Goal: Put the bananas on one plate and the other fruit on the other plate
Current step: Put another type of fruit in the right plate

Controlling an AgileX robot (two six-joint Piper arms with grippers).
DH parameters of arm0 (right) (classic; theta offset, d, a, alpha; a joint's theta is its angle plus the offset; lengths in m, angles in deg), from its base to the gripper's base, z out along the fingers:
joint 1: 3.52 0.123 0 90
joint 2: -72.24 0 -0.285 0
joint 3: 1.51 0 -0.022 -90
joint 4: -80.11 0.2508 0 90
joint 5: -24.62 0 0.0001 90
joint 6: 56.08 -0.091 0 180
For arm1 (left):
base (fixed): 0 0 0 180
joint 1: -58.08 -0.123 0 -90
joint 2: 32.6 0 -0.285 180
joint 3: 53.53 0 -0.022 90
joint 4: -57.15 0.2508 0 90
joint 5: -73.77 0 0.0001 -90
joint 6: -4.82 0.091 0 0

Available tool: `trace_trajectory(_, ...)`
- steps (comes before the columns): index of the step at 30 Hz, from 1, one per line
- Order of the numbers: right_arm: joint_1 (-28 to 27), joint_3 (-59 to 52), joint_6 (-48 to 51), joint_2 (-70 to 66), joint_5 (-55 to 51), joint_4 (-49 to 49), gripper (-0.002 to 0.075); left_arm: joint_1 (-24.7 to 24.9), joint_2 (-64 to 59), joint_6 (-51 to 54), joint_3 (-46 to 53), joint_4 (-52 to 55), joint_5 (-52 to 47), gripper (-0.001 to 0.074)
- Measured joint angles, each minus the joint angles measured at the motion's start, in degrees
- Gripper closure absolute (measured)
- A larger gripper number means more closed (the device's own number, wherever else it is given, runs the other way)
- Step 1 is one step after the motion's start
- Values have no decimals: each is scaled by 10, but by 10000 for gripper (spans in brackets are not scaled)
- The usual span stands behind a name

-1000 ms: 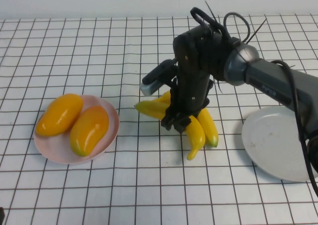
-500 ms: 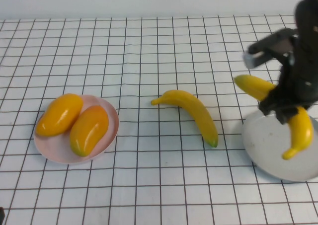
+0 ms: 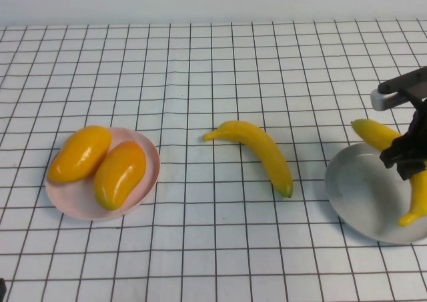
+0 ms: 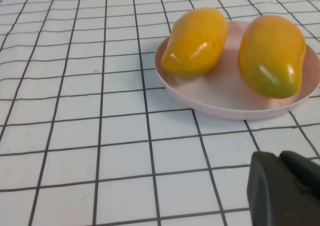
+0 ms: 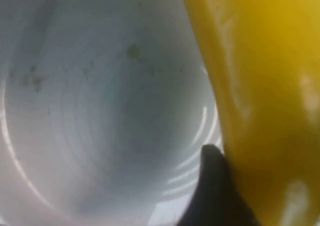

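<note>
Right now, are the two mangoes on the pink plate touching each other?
Apart. The left wrist view shows bare pink plate between the two mangoes; the high view is less clear.

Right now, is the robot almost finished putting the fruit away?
Halfway. Both mangoes already sit on the pink plate. The right gripper has one banana in its fingers over the grey plate. The other banana is on the table, waiting. The left gripper rests shut near the pink plate.

Grey plate (image 3: 360, 189) and banana (image 3: 377, 134) at 3 o'clock cut off by edge; right gripper (image 3: 405, 161) hides the banana's middle.
</note>
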Motion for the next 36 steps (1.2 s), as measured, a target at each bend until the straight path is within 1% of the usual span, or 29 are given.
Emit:
trace_trajectory(2, 0, 0, 2, -11, 17, 1, 315, 0, 0, 0, 0, 0, 0, 739)
trace_trajectory(4, 0, 0, 2, -19, 26, 1, 290, 0, 0, 0, 0, 0, 0, 739)
trace_trajectory(7, 0, 12, 2, -20, 12, 0, 279, 0, 0, 0, 0, 0, 0, 739)
trace_trajectory(11, 7, 62, 16, -20, -51, 11, 279, 0, 0, 0, 0, 0, 0, 739)
trace_trajectory(15, 50, 118, 63, -20, -76, 28, 303, 0, 0, 0, 0, 0, 0, 739)
trace_trajectory(20, 127, 151, 99, -31, -24, 42, 304, 0, 0, 0, 0, 0, 0, 739)
trace_trajectory(24, 163, 200, 106, -89, -10, 67, 246, 0, 0, 0, 0, 0, 0, 739)
trace_trajectory(27, 175, 252, 106, -152, -16, 76, 225, 0, 0, 0, 0, 0, 0, 739)
trace_trajectory(33, 177, 348, 106, -253, -49, 87, 218, 0, 0, 0, 0, 0, 0, 739)
trace_trajectory(36, 177, 386, 103, -288, -65, 88, 241, 0, 0, 0, 0, 0, 0, 739)
